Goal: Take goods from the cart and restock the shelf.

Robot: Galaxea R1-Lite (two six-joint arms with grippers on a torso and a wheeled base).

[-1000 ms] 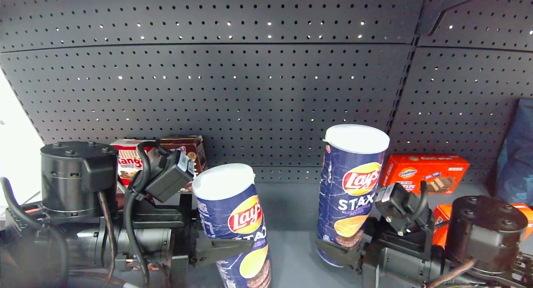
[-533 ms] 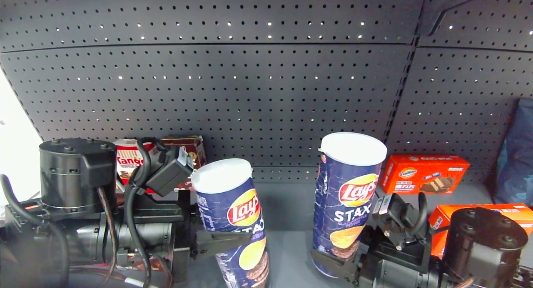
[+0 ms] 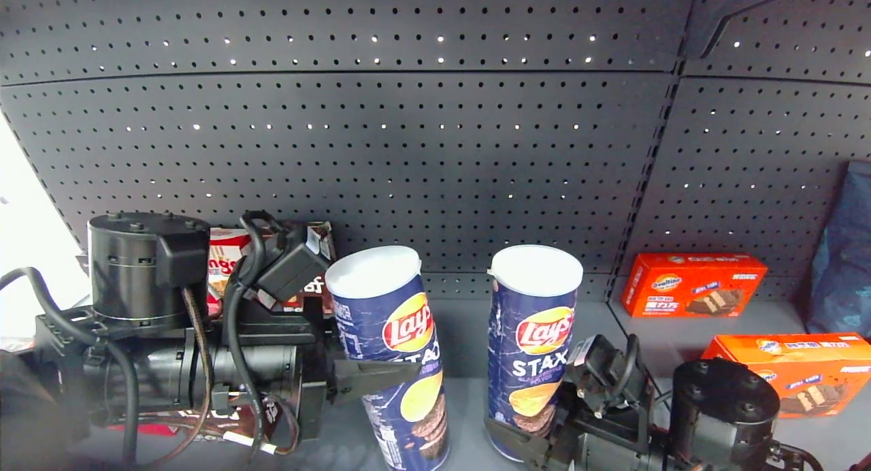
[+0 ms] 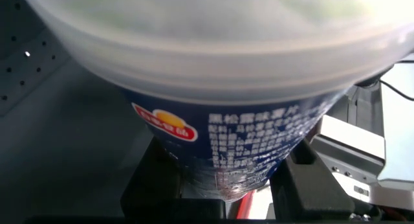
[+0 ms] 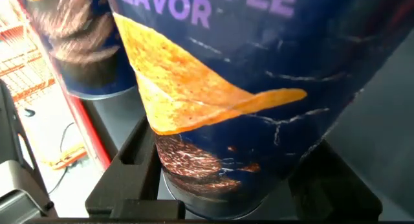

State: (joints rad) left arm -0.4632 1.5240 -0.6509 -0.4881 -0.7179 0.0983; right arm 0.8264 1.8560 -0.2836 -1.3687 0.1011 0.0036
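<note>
Head view: the left gripper clamps the left chip can, which is tilted over the shelf floor. The right gripper clasps the right chip can, upright and just beside the first.
Left wrist view: fingers grip the left chip can's lower body.
Right wrist view: fingers pinch the right chip can near its base.

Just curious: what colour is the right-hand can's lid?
White lid on the can; best in head view.

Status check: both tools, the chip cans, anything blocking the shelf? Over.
Left tool shut on left can, tilted. Right tool shut on right can, upright. Orange boxes off right, apart from both.
</note>
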